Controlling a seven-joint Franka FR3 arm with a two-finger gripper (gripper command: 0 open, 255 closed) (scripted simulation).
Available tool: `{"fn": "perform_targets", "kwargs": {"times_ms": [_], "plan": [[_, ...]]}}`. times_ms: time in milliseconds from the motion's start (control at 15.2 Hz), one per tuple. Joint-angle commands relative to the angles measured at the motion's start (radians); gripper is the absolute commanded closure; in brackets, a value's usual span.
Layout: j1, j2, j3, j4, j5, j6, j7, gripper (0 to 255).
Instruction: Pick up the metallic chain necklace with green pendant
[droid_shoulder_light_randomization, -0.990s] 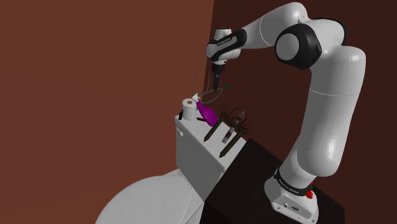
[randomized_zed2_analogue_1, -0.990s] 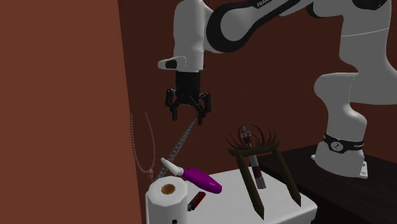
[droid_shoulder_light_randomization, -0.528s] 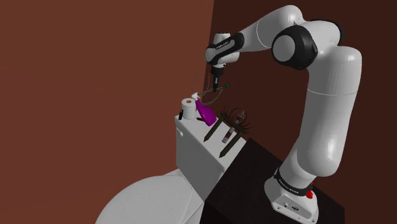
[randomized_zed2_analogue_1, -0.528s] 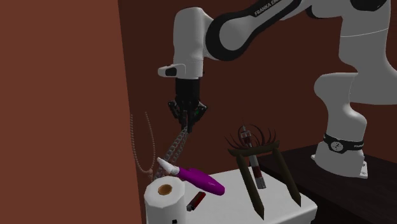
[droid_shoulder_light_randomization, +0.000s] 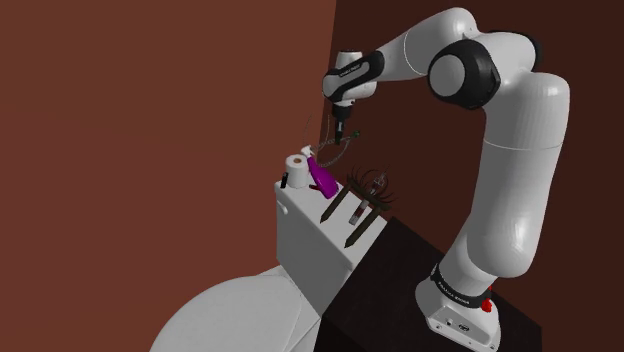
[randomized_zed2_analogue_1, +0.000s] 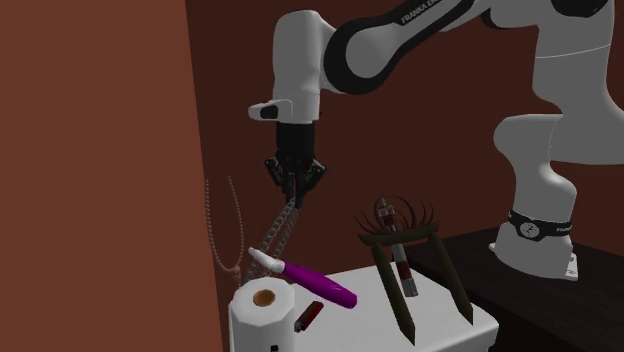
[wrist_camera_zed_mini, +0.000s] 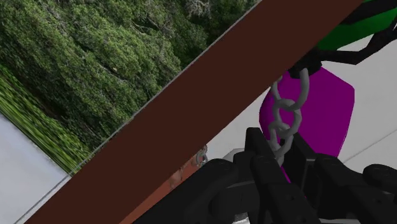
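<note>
A grey metal chain necklace runs slanting from my gripper down toward the purple bottle on the toilet tank. The black fingers are shut on the chain's upper links, seen close in the wrist view, where my gripper clasps them. A green pendant piece shows beyond the chain, past the purple bottle. In the shoulder view my gripper points down above the tank, and the chain trails below it.
The white tank carries a toilet paper roll, a small dark tube and a dark-legged stand. A beaded strand hangs on the brown wall close behind. The toilet bowl lies below.
The fingers stood open above the chain a second ago and have closed on it. The hand dropped slightly, and the purple bottle has shifted a little.
</note>
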Motion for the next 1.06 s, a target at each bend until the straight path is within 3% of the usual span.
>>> {"fn": "perform_targets", "kwargs": {"times_ms": [0, 990], "plan": [[0.001, -0.010, -0.003, 0.011, -0.006, -0.018, 0.002, 255], [0.007, -0.071, -0.013, 0.114, -0.039, -0.176, 0.018, 255]]}}
